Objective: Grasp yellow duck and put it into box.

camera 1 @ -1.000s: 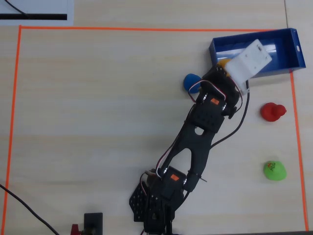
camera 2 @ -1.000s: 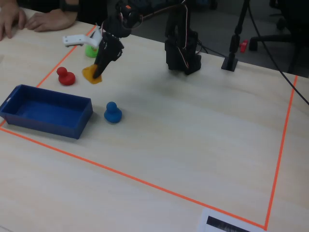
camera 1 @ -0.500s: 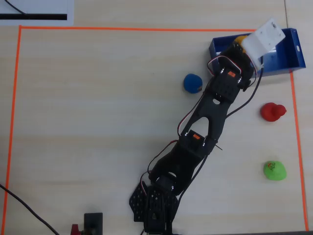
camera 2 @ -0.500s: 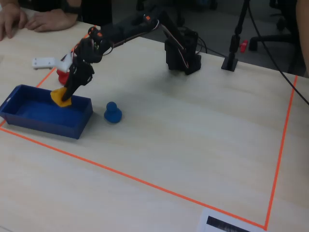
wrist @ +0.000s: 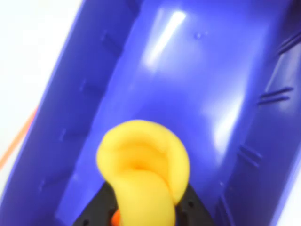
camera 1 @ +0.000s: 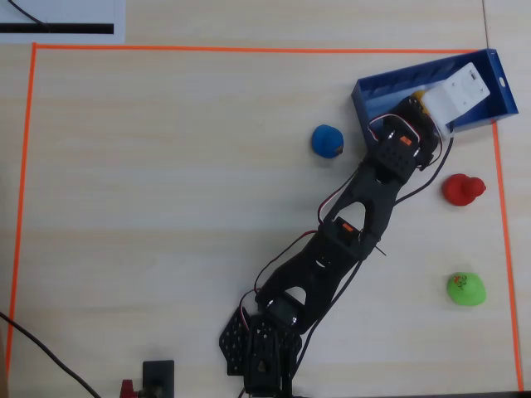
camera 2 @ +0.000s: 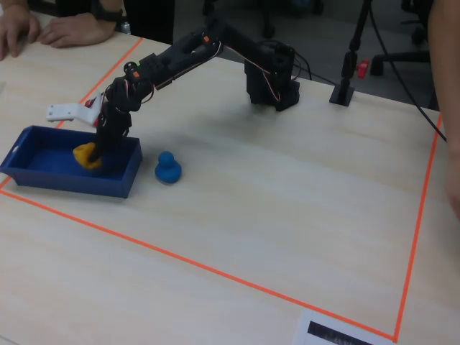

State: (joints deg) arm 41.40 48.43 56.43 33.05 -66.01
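The yellow duck (wrist: 141,160) fills the lower middle of the wrist view, pinched between two black jaws at the bottom edge. My gripper (wrist: 145,209) is shut on it. The blue box (wrist: 94,61) lies all around and beneath the duck. In the fixed view the yellow duck (camera 2: 87,154) sits low inside the box (camera 2: 65,181), near the floor near its middle, with the gripper (camera 2: 97,153) on it. From overhead only a sliver of the yellow duck (camera 1: 420,97) shows beside the gripper (camera 1: 420,104) inside the box (camera 1: 504,91); the white wrist mount covers the rest.
A blue duck (camera 1: 327,140) stands just left of the box. A red duck (camera 1: 461,189) and a green duck (camera 1: 465,288) stand at the right, near the orange tape border (camera 1: 249,49). A person's hands (camera 2: 72,29) rest at the far-left table edge.
The arm carried the duck over the box wall and lowered it to near the floor. The box has turned slightly in the overhead view.
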